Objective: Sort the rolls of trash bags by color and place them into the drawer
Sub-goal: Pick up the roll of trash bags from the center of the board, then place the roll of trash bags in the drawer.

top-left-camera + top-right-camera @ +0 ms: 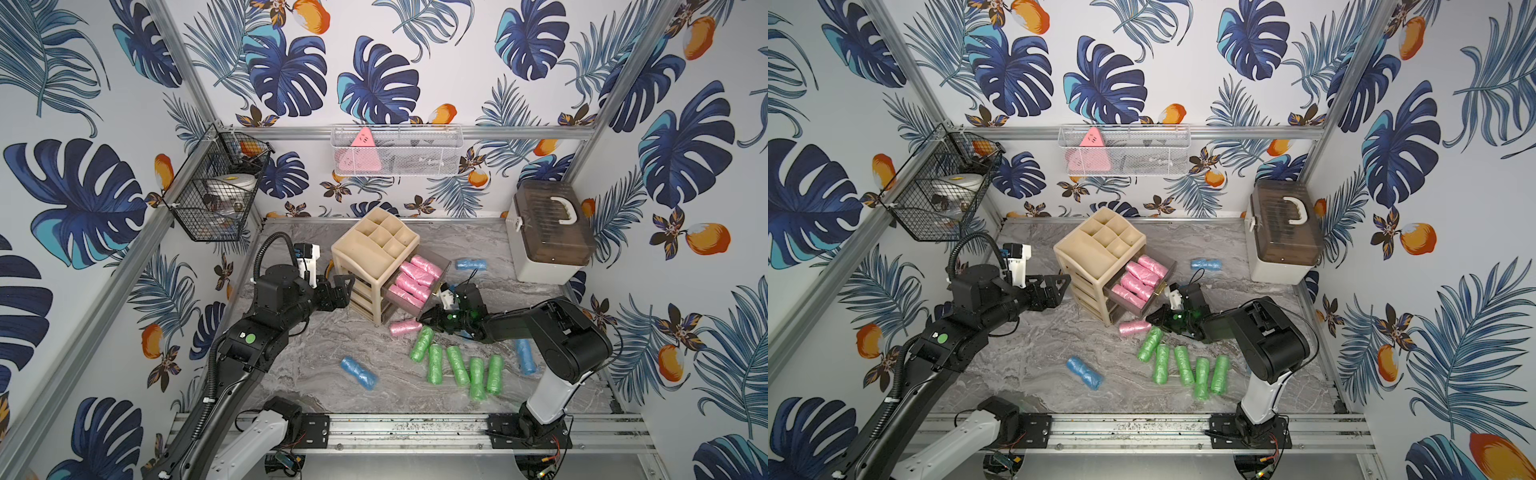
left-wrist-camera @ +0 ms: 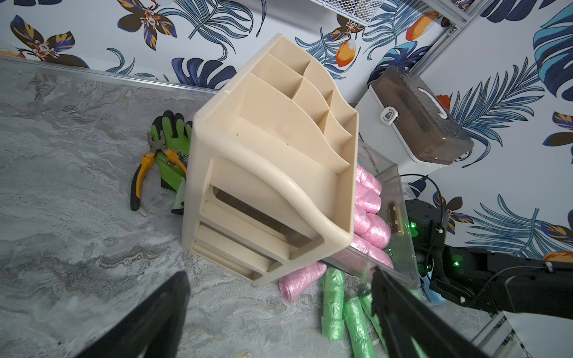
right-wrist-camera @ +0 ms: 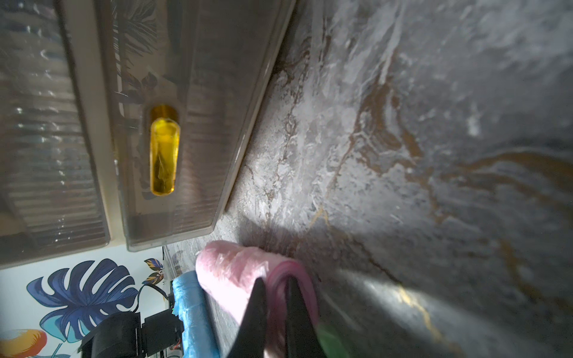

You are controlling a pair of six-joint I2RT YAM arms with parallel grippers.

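Observation:
A pink roll (image 1: 405,327) (image 1: 1134,327) lies on the table just in front of the beige organizer (image 1: 374,245). My right gripper (image 1: 424,321) (image 3: 276,280) is shut on that roll's near end, pinching its rim (image 3: 291,272). The top drawer (image 1: 441,269) stands pulled out with several pink rolls (image 1: 417,276) inside. Several green rolls (image 1: 457,363) lie in a row near the table's front. Blue rolls lie at the front left (image 1: 358,372), behind the drawer (image 1: 471,264) and beside the right arm (image 1: 525,356). My left gripper (image 1: 347,286) (image 2: 279,272) is open and empty beside the organizer's left side.
A white box with a brown lid (image 1: 550,232) stands at the back right. A black wire basket (image 1: 216,187) and a white mesh basket (image 1: 395,151) hang on the walls. Pliers (image 2: 148,167) and a green glove (image 2: 173,145) lie beside the organizer's left side.

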